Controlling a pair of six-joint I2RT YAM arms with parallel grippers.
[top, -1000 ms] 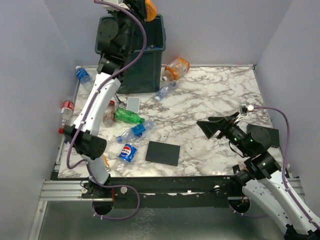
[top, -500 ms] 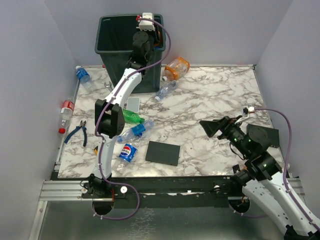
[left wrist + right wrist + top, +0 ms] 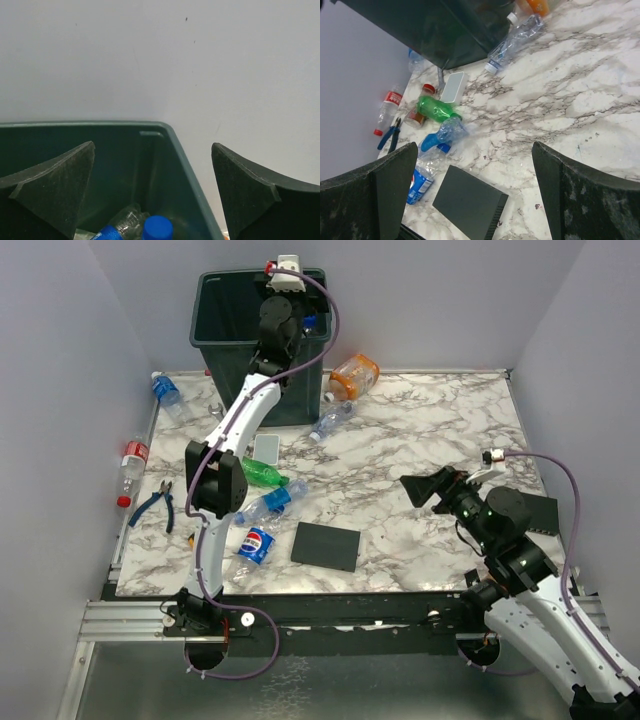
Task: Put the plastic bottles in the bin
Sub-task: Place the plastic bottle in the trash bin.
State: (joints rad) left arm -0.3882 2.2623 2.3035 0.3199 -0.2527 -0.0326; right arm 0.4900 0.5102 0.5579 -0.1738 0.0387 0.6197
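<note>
The dark green bin (image 3: 225, 335) stands at the table's back left. My left gripper (image 3: 290, 295) hangs open over its right side with nothing between its fingers. In the left wrist view the left gripper (image 3: 153, 145) looks into the bin (image 3: 170, 150), where a blue-capped bottle (image 3: 157, 228) and a clear bottle (image 3: 125, 220) lie. On the table lie an orange-labelled bottle (image 3: 353, 375), a clear bottle (image 3: 330, 420), a green bottle (image 3: 262, 474), a crushed blue one (image 3: 270, 502) and a Pepsi bottle (image 3: 256, 543). My right gripper (image 3: 425, 488) hovers open at the right, also empty (image 3: 474, 145).
A flat black plate (image 3: 326, 545) lies near the front edge, a white flat object (image 3: 266, 447) by the bin. Blue pliers (image 3: 152, 505), a red-capped bottle (image 3: 131, 462) and a blue-labelled bottle (image 3: 166, 392) sit along the left wall.
A second ago my left gripper held an orange-labelled bottle above the bin. It then swung over the bin's right side and opened, and that bottle is gone from its jaws. The right arm barely shifted.
</note>
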